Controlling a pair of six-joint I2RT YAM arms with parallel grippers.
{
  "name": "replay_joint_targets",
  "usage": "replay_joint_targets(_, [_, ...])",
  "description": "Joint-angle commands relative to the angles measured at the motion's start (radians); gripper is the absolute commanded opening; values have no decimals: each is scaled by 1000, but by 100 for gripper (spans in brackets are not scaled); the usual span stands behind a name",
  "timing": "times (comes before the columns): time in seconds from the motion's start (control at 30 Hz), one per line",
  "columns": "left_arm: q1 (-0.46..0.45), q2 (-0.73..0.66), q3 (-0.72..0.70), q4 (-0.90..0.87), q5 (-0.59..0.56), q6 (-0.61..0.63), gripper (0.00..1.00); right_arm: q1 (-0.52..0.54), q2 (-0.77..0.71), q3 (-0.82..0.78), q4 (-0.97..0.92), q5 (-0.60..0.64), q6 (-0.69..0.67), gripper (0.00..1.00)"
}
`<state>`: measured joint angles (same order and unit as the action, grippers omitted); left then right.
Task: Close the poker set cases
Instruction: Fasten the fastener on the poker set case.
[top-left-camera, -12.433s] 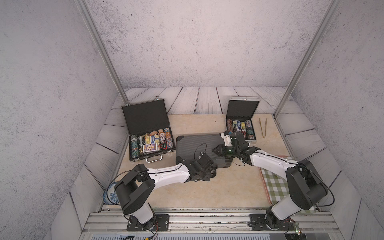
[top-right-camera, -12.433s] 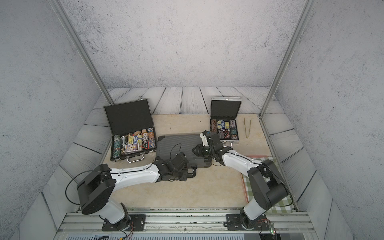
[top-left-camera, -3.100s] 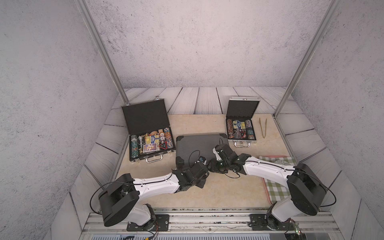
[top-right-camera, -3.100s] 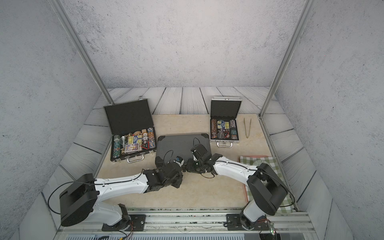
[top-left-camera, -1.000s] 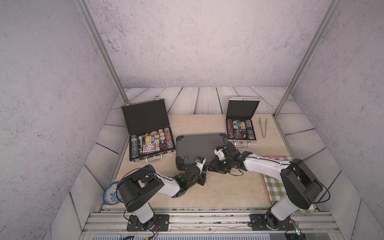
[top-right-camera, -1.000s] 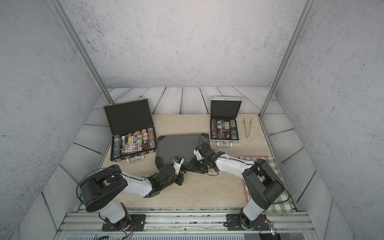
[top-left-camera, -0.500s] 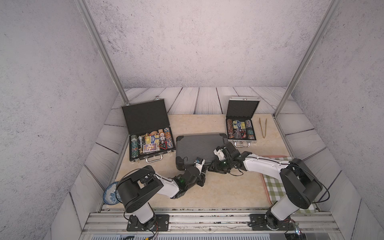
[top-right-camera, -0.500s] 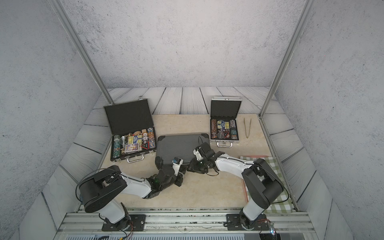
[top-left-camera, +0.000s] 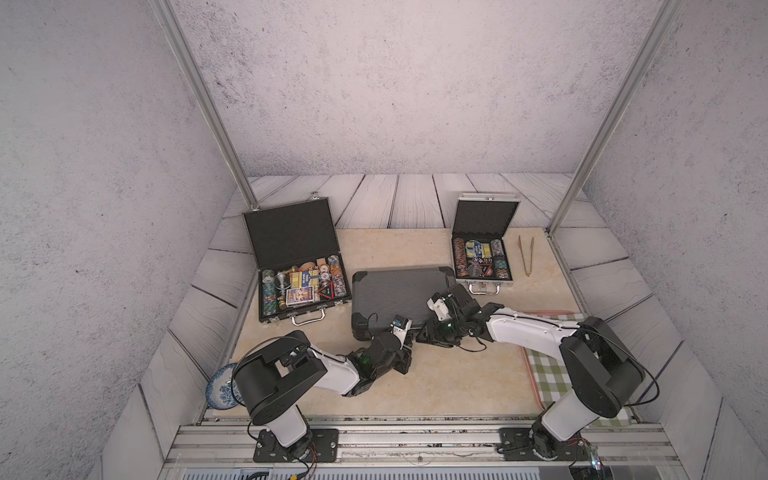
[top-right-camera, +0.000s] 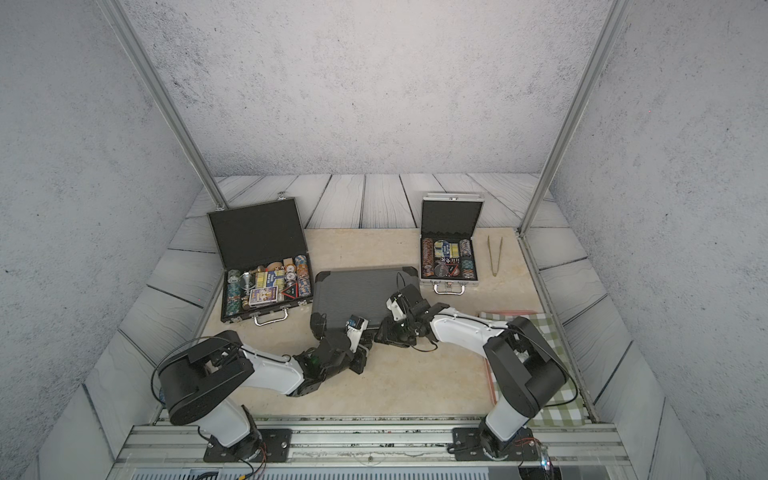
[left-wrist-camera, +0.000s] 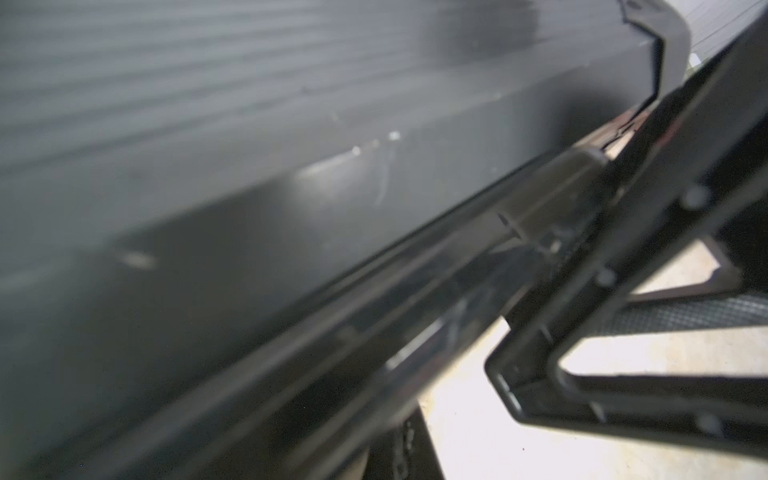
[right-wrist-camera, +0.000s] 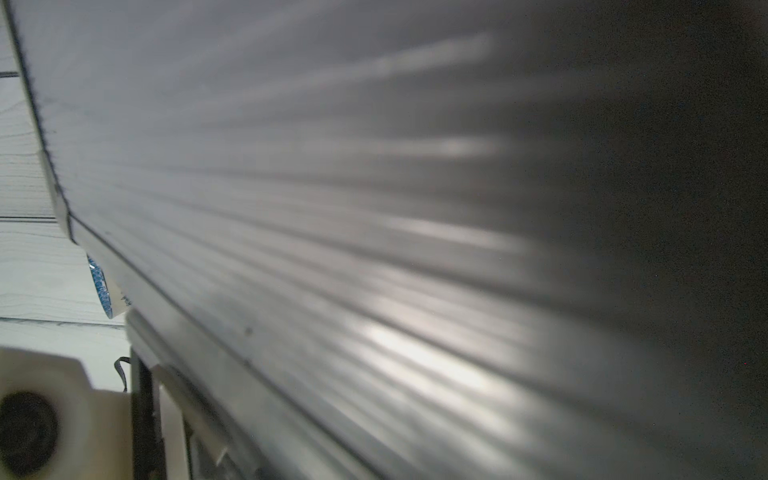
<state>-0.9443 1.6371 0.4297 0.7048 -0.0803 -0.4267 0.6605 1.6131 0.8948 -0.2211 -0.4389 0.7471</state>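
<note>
Though its lid lies flat, grey ribbed case (top-left-camera: 399, 291) sits at the middle of the desk (top-left-camera: 457, 374), long axis parallel to the front edge. Both grippers lie close together at its near long side. Left gripper (top-left-camera: 408, 337): closed. Right gripper (top-left-camera: 424, 335): opening cannot be told.

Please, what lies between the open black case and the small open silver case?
The closed dark-grey ribbed case lies between the black case and the silver case, slightly nearer the robot; both top views show it.

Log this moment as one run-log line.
grey ribbed case: lid down | black case: open | silver case: open | left tool: shut, at ribbed case's front edge | right tool: same edge, opening unclear
</note>
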Motion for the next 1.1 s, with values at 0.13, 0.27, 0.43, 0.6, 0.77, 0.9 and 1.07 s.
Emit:
replay_joint_targets(0.13, [14, 14, -2, -47, -73, 10, 0, -47, 49, 50, 113, 152, 3, 43])
replay_joint_targets(0.27, [13, 9, 4, -72, -83, 15, 0, -47, 50, 52, 109, 150, 0, 43])
replay_joint_targets(0.43, [13, 16, 18, -105, -105, 18, 0, -50, 50, 46, 111, 152, -3, 43])
replay_joint_targets(0.6, [13, 28, 22, -118, -126, 25, 0, -55, 52, 41, 114, 149, -3, 42])
replay_joint_targets(0.77, [14, 33, 25, -145, -158, 30, 0, -61, 54, 38, 116, 146, -3, 43])
replay_joint_targets(0.9, [14, 38, 33, -178, -199, 37, 0, -62, 56, 39, 116, 145, -2, 42])
replay_joint_targets(1.07, [14, 66, 30, -177, -228, 48, 0, -63, 60, 41, 116, 144, -2, 42])
